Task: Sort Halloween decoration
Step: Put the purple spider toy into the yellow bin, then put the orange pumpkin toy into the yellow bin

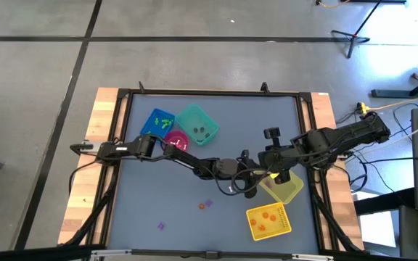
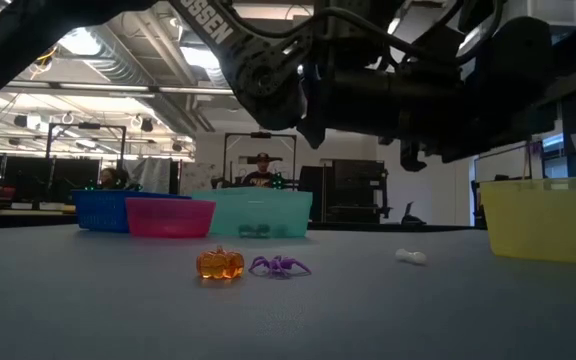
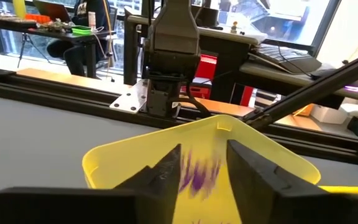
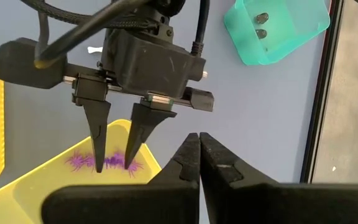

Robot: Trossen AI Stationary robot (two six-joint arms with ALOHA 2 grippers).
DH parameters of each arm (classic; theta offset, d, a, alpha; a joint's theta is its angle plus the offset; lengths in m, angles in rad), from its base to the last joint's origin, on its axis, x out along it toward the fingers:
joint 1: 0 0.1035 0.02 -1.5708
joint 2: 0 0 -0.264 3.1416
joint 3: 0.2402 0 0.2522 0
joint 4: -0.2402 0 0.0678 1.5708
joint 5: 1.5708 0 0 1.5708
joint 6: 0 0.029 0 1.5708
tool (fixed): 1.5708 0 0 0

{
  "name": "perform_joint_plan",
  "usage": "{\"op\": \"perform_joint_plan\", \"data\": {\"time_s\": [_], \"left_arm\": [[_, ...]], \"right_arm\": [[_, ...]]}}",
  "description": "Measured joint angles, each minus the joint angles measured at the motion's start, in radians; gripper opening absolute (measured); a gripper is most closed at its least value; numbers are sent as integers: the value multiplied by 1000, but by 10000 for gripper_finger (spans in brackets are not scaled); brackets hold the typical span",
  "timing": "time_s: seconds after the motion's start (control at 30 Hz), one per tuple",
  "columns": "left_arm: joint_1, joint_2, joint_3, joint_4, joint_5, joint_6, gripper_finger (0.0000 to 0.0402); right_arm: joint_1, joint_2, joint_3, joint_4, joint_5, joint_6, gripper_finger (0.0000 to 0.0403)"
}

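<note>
While the left gripper hung, jaws spread, over the yellow bin with a purple spider dropping between them, the right gripper waited, jaws pressed together; an orange pumpkin, another purple spider and a white piece remained unsorted on the table

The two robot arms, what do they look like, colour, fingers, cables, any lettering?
Both arms are dark, jointed and boxy, with black cables looped along them. The left gripper has a blocky black body and two slim, pointed black fingers. The right gripper has broader wedge-shaped black fingers. White lettering on one arm shows in the low view.
</note>
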Motion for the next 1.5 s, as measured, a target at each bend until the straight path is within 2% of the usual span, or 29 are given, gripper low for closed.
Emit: {"op": "perform_joint_plan", "data": {"time_s": [0.3, 0.43, 0.6, 0.93, 1.2, 1.33, 1.5], "left_arm": [[1, 0, 0, 0, 0, -23, 186], [12, -8, 0, -15, 17, -53, 195], [32, -74, 0, -136, 81, -53, 193], [26, -287, 2, -692, 122, 59, 193], [-30, -441, 2, -1110, 134, 55, 193], [-75, -475, 2, -1315, 159, 53, 193], [-142, -469, 0, -1499, 261, 11, 193]], "right_arm": [[0, 0, 0, 0, 0, 0, 1], [0, 0, 0, 0, 0, 0, 1], [0, 0, 0, -1, 0, 0, 1], [0, 0, 0, -2, 0, 0, 1], [0, 0, 0, 2, 0, 0, 1], [0, 0, 0, 2, -1, 0, 1], [0, 0, 0, 2, 0, 0, 1]]}}
